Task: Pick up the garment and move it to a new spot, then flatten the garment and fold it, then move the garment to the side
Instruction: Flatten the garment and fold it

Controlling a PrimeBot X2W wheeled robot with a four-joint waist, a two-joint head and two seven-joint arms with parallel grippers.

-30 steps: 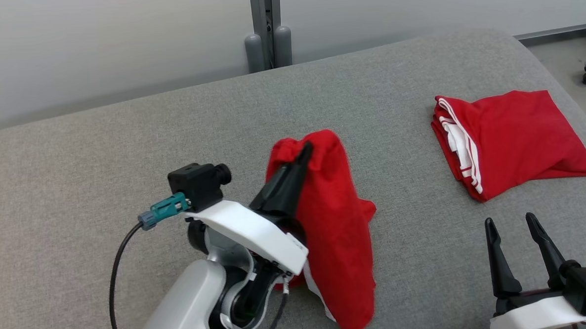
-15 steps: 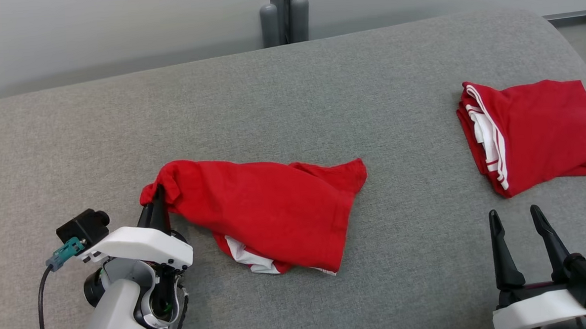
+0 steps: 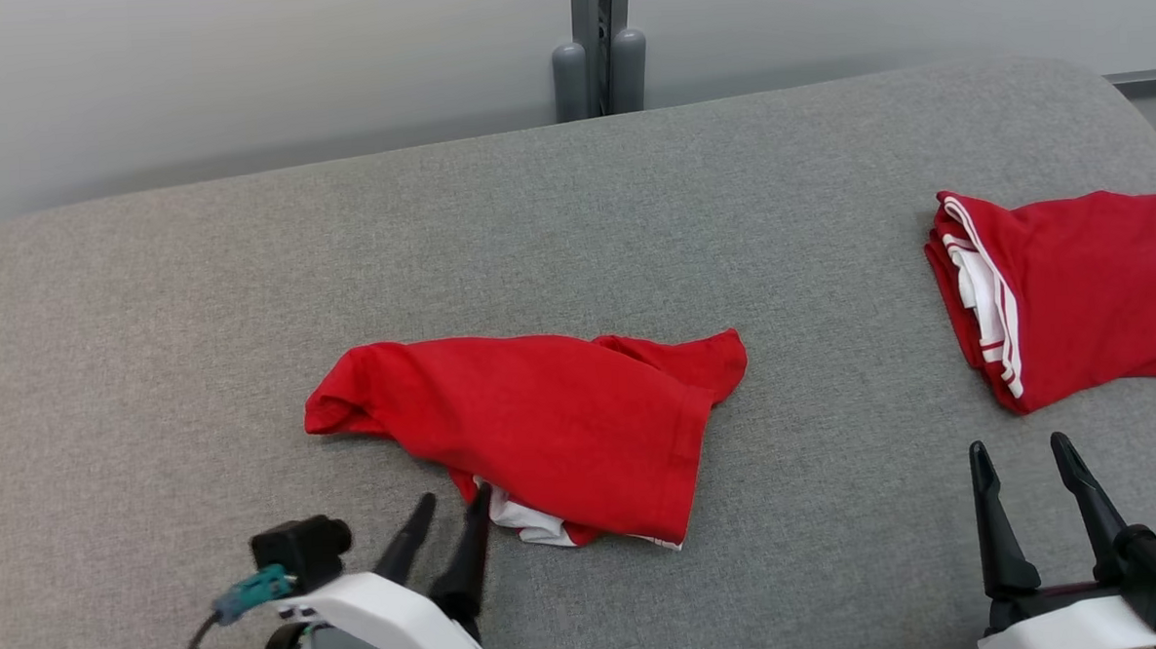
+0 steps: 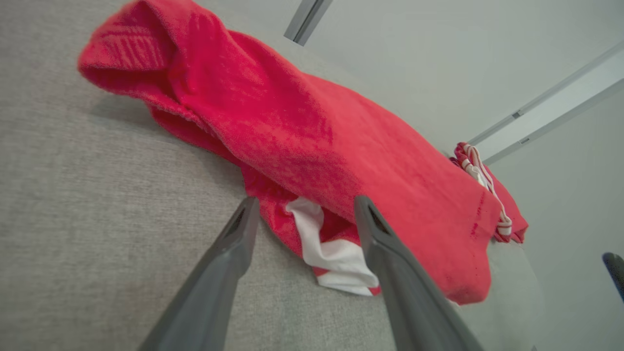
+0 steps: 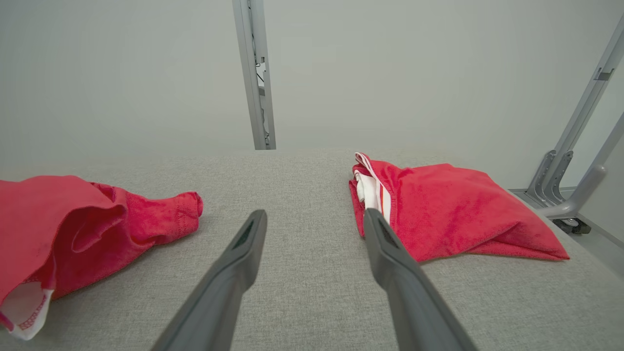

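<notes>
Head view: red knit garment (image 3: 543, 424) is lying crumpled mid grey woven pad (image 3: 197, 312), w/ white lining (image 3: 533, 522) peeking at its near edge. Left gripper (image 3: 455, 494) is hovering just beside that edge, fingers spread, empty. Right gripper (image 3: 1017, 442) is standing wide, empty. Folded red garment (image 3: 1084, 293) w/ white stripes is sitting far right.
Left wrist: cloth is looking terry-like, lining showing btwn fingers.
Right wrist: angled metal frame legs (image 5: 560, 180) are showing beyond the pad.

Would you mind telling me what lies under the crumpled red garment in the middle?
A white piece with red trim pokes out under the garment at its near edge, on the grey surface. How far it runs underneath is covered.
</notes>
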